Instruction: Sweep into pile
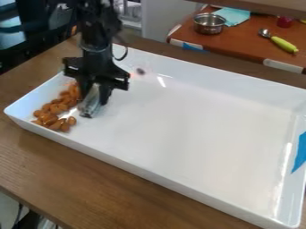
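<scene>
In the camera view, a large white rectangular tray (191, 129) is set on the brown wooden worktop (78, 174). Almonds (57, 108) are held in the tray, massed in a loose band at its left end, beside the short left wall, with a few lying slightly apart at the near edge of the group. The black hand (94, 96) is seen over that end of the tray, pointed downward. Its fingers are closed on a grey sweeping tool (90, 105), which is held slightly tilted, its lower end just beside the almonds, on their right.

A piece of blue tape (300, 154) is stuck on the right wall. The tray is bounded by raised walls, and between the tool and the right wall a broad stretch of white floor is spanned. A strip of worktop is left along the tray's near long side.

On a reddish-brown table (239, 42) beyond, a metal pot (210, 26), a teal cloth (233, 16) and a green-handled spoon (284, 44) are placed.
</scene>
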Controlling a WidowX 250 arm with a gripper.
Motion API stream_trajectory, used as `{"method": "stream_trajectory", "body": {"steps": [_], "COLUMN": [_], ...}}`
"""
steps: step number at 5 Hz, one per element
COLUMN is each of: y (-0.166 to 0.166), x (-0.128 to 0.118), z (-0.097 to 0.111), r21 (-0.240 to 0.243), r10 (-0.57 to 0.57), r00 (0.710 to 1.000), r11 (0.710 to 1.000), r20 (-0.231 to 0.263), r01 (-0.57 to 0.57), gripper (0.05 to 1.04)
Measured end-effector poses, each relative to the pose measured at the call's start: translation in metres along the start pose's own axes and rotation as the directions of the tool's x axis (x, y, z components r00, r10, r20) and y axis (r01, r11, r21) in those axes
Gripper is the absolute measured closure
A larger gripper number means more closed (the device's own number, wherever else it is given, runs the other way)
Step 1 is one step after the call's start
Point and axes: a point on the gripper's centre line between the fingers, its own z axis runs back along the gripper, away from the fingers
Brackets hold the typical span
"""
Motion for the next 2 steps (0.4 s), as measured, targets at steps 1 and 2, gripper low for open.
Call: {"method": "stream_trajectory", "body": {"steps": [1, 2], "y": [0.000, -0.023], "x": [-0.003, -0.013], "z": [0.022, 0.043], "r21": [-0.040, -0.109], "r10": [0.032, 0.057], "r00": [0.998, 0.998], "r11": [0.999, 0.992], "r20": [0.050, 0.004], "r01": [-0.030, -0.057], "gripper": [0.705, 0.705]}}
